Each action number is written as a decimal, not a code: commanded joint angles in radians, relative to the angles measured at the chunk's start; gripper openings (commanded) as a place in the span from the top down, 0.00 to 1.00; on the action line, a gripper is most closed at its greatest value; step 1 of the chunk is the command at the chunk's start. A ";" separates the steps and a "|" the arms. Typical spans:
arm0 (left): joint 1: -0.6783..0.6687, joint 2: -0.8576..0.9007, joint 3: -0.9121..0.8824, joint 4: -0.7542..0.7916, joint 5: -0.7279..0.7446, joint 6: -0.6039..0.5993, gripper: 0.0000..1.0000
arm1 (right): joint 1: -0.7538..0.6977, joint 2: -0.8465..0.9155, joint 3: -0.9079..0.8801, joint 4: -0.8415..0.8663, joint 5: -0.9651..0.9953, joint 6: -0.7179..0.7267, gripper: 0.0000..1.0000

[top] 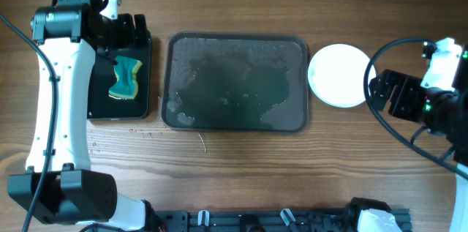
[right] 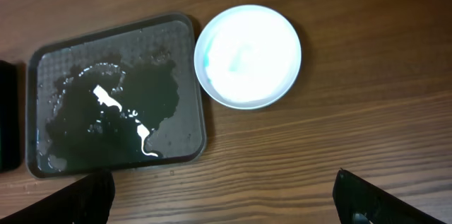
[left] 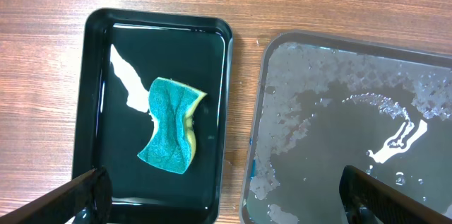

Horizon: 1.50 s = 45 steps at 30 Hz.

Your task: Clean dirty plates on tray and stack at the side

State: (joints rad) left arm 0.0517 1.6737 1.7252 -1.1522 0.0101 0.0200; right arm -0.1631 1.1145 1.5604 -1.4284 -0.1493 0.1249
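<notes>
The job looks finished or very nearly so. The tray (top: 235, 82) carries no plates, only a film of water and scattered droplets. The plates (top: 338, 75) sit as a round white pile on the bare wood just beside the tray's short edge, nearest the right arm. Only the top plate shows from above, so the number in the pile cannot be told. In the right wrist view it looks mostly plain, with a faint teal tinge near one edge that may be a leftover smear or only glare. The right gripper (right: 226, 192) hangs with its fingers (right: 85, 196) spread wide and empty, and the pile lies well ahead of them, between their lines, untouched. The left gripper (left: 226, 196) is also spread wide and holds nothing. The sponge (left: 169, 125) lies crumpled in the small black tray (left: 95, 75), ahead of one finger, while the grey tray's near corner lies ahead of the other. At most, what seems to be left is a check of that top plate.
</notes>
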 commanded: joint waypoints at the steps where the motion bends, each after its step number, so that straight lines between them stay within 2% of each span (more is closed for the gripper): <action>1: -0.002 0.008 -0.003 -0.001 0.016 -0.013 0.00 | 0.003 0.037 0.013 0.003 -0.007 -0.017 0.00; 8: -0.002 0.008 -0.003 -0.001 0.016 -0.013 0.00 | 0.003 0.032 0.007 0.018 0.053 -0.045 0.00; 11: -0.002 0.008 -0.003 -0.001 0.016 -0.013 0.00 | 0.026 -0.025 -0.042 0.147 0.053 -0.048 0.00; 15: -0.002 0.008 -0.003 -0.001 0.016 -0.013 0.00 | 0.104 -0.168 -0.229 0.448 0.045 -0.100 0.00; 20: -0.002 0.008 -0.003 -0.001 0.016 -0.013 0.00 | 0.132 -0.392 -0.564 0.802 -0.006 -0.103 0.00; 28: -0.002 0.008 -0.003 -0.001 0.016 -0.013 0.00 | 0.132 -0.742 -1.086 1.181 -0.035 -0.095 0.00; 36: -0.002 0.008 -0.003 -0.001 0.016 -0.013 0.00 | 0.177 -0.971 -1.405 1.348 -0.029 -0.108 0.00; 45: -0.002 0.008 -0.003 -0.001 0.016 -0.013 0.00 | 0.205 -1.096 -1.544 1.431 -0.031 -0.110 0.00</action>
State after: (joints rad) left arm 0.0517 1.6737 1.7252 -1.1526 0.0143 0.0196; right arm 0.0353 0.0639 0.0422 -0.0097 -0.1642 0.0273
